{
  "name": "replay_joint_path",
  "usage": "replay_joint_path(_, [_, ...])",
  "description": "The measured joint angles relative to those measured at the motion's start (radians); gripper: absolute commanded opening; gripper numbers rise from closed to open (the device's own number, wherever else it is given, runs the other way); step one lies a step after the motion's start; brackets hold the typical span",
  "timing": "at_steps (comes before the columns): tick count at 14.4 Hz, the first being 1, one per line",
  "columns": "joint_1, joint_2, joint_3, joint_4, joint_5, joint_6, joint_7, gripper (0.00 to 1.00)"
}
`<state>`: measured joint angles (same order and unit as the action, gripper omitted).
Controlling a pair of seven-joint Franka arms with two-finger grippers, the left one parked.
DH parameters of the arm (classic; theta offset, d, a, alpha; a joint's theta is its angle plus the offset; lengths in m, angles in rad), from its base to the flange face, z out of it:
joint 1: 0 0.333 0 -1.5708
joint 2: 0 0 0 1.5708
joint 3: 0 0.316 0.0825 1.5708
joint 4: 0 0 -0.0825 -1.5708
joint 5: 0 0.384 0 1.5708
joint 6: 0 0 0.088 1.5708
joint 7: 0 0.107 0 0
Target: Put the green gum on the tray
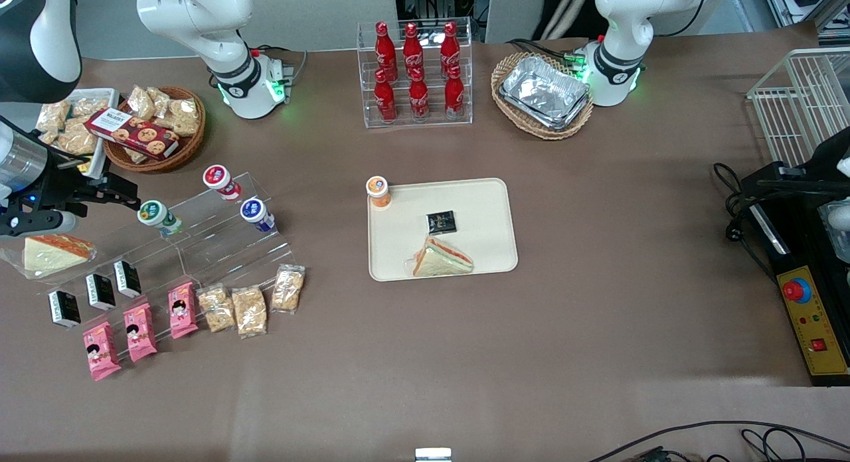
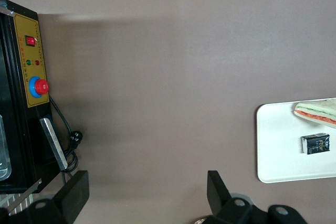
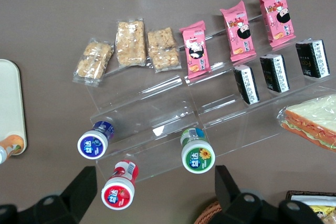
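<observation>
Standing on the clear acrylic stepped rack (image 1: pixel 212 230), the green gum (image 1: pixel 158 216) is seen toward the working arm's end of the table, with the gripper (image 1: pixel 123 193) poised well above lid height; the fingers (image 1: pixel 113 182) are spread apart and nothing is held between them. The arm is extended from the table's edge, its wrist pointing almost straight down. On the same rack, the red-lidded bottle (image 1: pixel 221 181) is set farther from the front camera and the blue-lidded bottle (image 1: pixel 256 214) beside it. The tray (image 1: pixel 491 203) lies near the table's middle, well apart from the gum, carrying an orange-lidded bottle (image 1: pixel 378 190), a small black packet (image 1: pixel 441 222) and a wrapped sandwich (image 1: pixel 441 259). Only in the right wrist view is the gum's printed lid (image 3: pixel 198 156) legible, green-ringed with a flower mark, along with the open finger (image 3: pixel 84 187) tips flanking the bottles. Only one end of the tray (image 2: pixel 278 145) is shown in the left wrist view.
</observation>
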<state>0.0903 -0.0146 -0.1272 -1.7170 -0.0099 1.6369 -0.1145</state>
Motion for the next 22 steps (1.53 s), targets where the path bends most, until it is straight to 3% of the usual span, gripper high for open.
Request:
replay_joint_path(9, [-0.006,-0.059,-0.037,-0.022,0.0,-0.058,-0.078,1.0])
replay_joint_path(17, [-0.06,-0.456,-0.045,-0.408,-0.012,-0.053,-0.139,1.0])
replay_joint_path(22, [-0.06,-0.485,-0.044,-0.464,-0.032,0.011,-0.141,1.0])
